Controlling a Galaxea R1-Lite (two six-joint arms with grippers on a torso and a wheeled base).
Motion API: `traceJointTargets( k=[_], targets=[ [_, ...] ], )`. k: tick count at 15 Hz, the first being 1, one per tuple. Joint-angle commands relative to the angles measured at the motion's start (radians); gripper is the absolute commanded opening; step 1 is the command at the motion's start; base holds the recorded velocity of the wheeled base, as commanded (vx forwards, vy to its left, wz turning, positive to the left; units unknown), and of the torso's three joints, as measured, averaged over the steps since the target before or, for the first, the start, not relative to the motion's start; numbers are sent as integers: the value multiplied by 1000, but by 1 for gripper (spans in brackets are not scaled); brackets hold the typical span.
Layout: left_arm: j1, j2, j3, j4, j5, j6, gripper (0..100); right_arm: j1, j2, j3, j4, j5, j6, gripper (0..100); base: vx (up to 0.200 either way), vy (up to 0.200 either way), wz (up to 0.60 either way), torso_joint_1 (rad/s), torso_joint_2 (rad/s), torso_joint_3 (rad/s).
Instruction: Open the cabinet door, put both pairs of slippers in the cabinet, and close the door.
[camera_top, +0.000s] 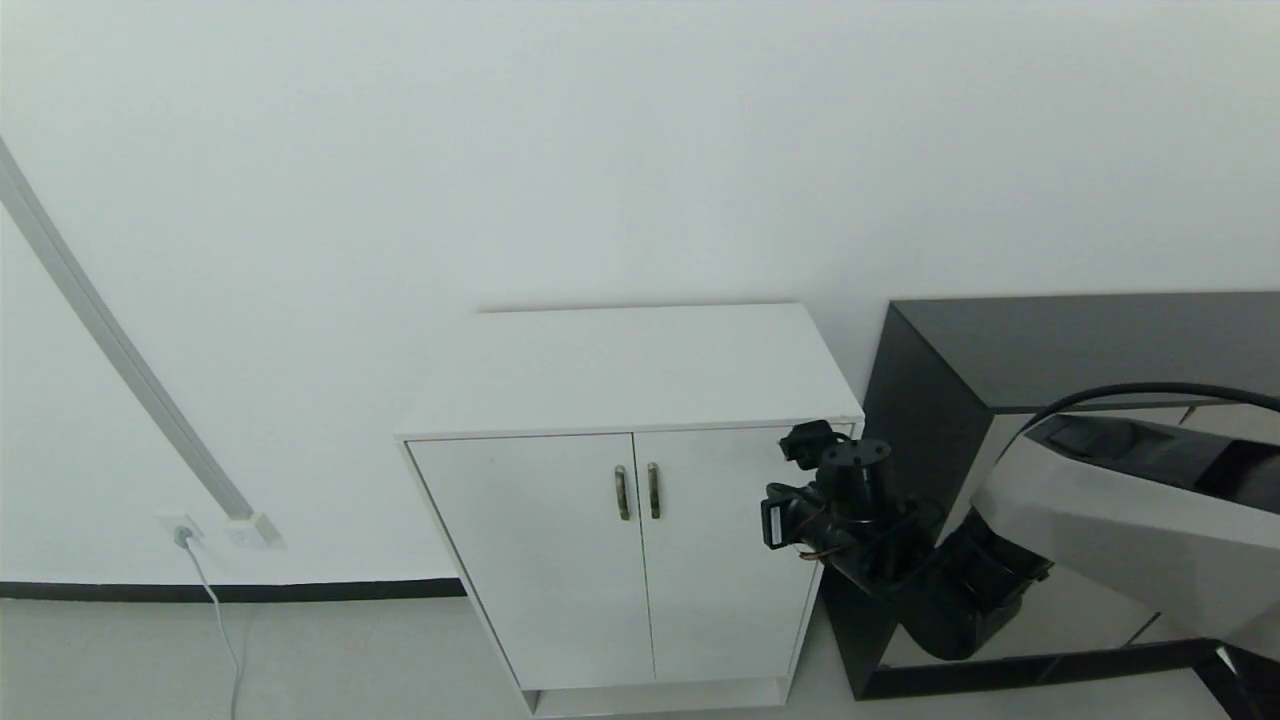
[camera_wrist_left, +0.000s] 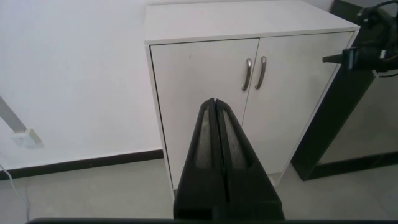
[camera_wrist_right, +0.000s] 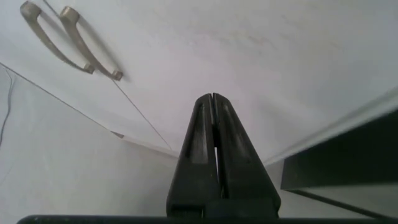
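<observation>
My right gripper (camera_wrist_right: 212, 99) and left gripper (camera_wrist_left: 214, 103) are sitting clenched, empty; the right door (camera_top: 715, 580) is looking light, rigid, so I am judging its slim handle (camera_top: 653, 490) the hold.

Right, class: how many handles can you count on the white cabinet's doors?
2. One handle is on the left door, by the centre seam; the other handle is on the right door, beside it. Both stand upright; none looks hidden.
</observation>
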Motion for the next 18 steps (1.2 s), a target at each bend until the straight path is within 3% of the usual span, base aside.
traceJointTargets(
  k=[1,5,8,12,15,18],
  targets=[
    [0,1,0,-1,0,0,0,-4,-112,131,-48,-1,0,0,0,0,0,0,0,0],
    [0,1,0,-1,0,2,0,-67,-264,361,-136,-10,-20,0,0,0,0,0,0,0],
    [0,1,0,-1,0,2,0,-147,-372,520,-150,-140,-40,0,0,0,0,0,0,0],
    [0,1,0,-1,0,2,0,-254,-516,688,-151,-196,-77,0,0,0,0,0,0,0],
    [0,1,0,-1,0,2,0,-334,-666,826,-150,-199,-104,0,0,0,0,0,0,0],
    [0,1,0,-1,0,0,0,-359,-769,921,-145,-194,-107,0,0,0,0,0,0,0]
  ],
)
